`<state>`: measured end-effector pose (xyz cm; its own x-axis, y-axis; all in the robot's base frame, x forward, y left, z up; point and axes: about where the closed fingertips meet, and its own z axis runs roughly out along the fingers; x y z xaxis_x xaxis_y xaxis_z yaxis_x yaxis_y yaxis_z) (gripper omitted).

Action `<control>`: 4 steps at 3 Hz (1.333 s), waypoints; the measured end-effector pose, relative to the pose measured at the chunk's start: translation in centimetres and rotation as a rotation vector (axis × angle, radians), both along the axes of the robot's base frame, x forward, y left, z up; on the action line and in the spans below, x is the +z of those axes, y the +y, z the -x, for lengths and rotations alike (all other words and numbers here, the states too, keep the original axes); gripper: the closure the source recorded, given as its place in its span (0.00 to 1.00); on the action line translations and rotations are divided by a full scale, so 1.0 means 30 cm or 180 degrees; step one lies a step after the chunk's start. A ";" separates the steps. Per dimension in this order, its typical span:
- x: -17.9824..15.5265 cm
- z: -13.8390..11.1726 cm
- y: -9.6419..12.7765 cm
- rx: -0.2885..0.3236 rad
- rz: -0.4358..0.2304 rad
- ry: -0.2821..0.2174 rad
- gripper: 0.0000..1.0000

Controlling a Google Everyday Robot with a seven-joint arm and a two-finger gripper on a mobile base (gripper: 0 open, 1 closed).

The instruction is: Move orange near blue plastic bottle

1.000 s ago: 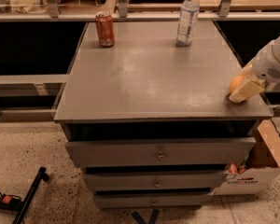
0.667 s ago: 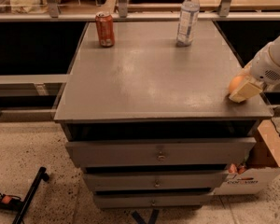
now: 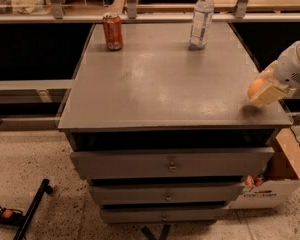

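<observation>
The orange (image 3: 255,87) is at the right edge of the grey cabinet top (image 3: 160,84), near the front corner, just above the surface with a shadow under it. My gripper (image 3: 262,91) comes in from the right on a white arm and is shut on the orange, with pale fingers (image 3: 268,95) around it. The blue plastic bottle (image 3: 201,19) stands upright at the back of the top, right of centre, well away from the orange.
A red-orange soda can (image 3: 112,31) stands at the back left of the top. A rail with posts (image 3: 140,11) runs behind the cabinet. Drawers (image 3: 172,164) face front. A cardboard box (image 3: 282,176) sits on the floor at right and a black tool (image 3: 30,209) at left.
The gripper and the orange have shifted very slightly up and to the right at the table's right edge. The bottle and can have not moved.
</observation>
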<state>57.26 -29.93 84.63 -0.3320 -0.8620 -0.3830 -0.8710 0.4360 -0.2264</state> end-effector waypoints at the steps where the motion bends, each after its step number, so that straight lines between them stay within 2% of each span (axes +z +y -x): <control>1: 0.098 -0.031 -0.007 0.0107 -0.0336 -0.0165 1.00; 2: 0.210 -0.113 0.011 0.0182 -0.0720 -0.0349 1.00; 3: 0.325 -0.207 0.061 0.0201 -0.1089 -0.0623 1.00; 4: 0.414 -0.373 0.215 0.0058 -0.1351 -0.0893 1.00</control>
<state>68.45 -23.46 97.04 -0.1525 -0.6157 -0.7731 -0.8104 0.5256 -0.2587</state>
